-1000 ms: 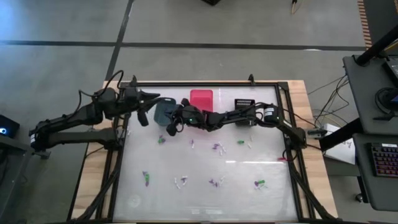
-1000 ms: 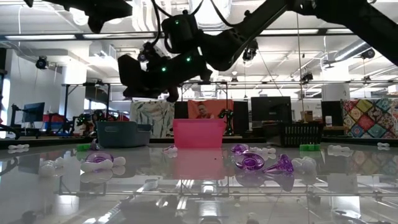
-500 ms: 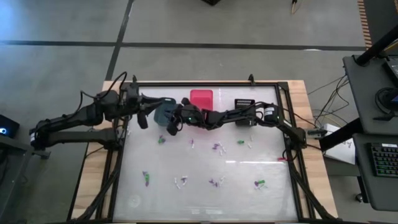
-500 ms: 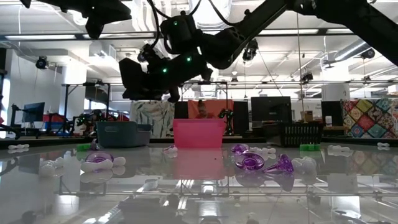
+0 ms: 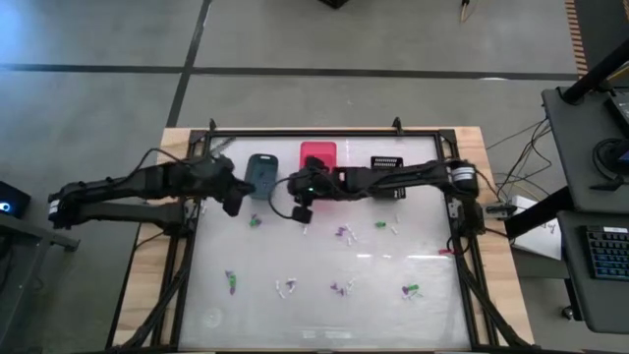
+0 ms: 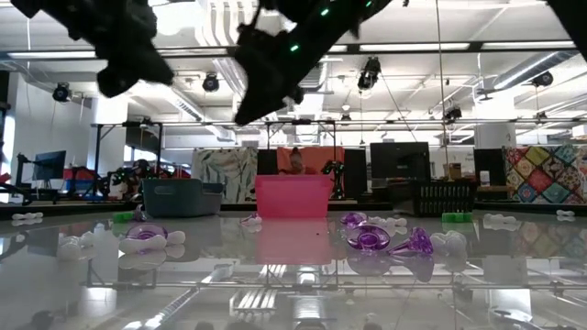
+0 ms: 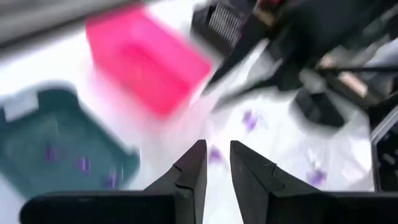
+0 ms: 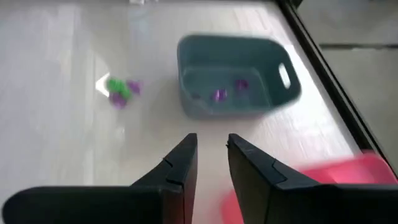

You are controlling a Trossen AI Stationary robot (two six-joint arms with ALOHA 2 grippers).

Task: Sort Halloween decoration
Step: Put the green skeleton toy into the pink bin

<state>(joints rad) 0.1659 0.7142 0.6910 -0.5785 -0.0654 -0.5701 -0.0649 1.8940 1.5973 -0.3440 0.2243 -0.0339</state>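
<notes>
A glossy, mirror-like white table top point(image 5: 324, 305) in a dark metal frame on a pale wooden base fills the middle of the high view. Two dark jointed arms reach in over its far half.

The left gripper point(image 5: 232, 204) hangs above the far left part of the table, just in front of the blue-grey bin. Its two dark, wedge-shaped fingers point(image 7: 193, 174) stand close with only a thin slit between them, and nothing sits in that slit. The right gripper point(image 5: 302, 211) hovers just in front of the pink bin, near the table's centre line; its fingers point(image 8: 180, 163) are slightly apart with a narrow gap and hold nothing.

Three small bins stand in a row along the far edge:
- a blue-grey, round-cornered plastic bin point(image 5: 260, 174) with handle slots, on the left, with a few tiny purple pieces point(image 8: 218, 94) lying on its floor;
- a bright pink, smooth-walled rectangular bin point(image 5: 317, 155) in the middle;
- a black bin point(image 5: 387, 164) with slotted walls, on the right.

The Halloween decoration point(image 5: 343, 234), tiny purple, green and white trinkets, lies scattered over the middle and near parts of the table. A green-and-purple one point(image 5: 256, 222) lies near the left gripper. The low view shows purple ring-like shapes point(image 6: 371, 240) and white knobbly ones point(image 6: 500, 221), all mirrored in the shiny surface.
</notes>
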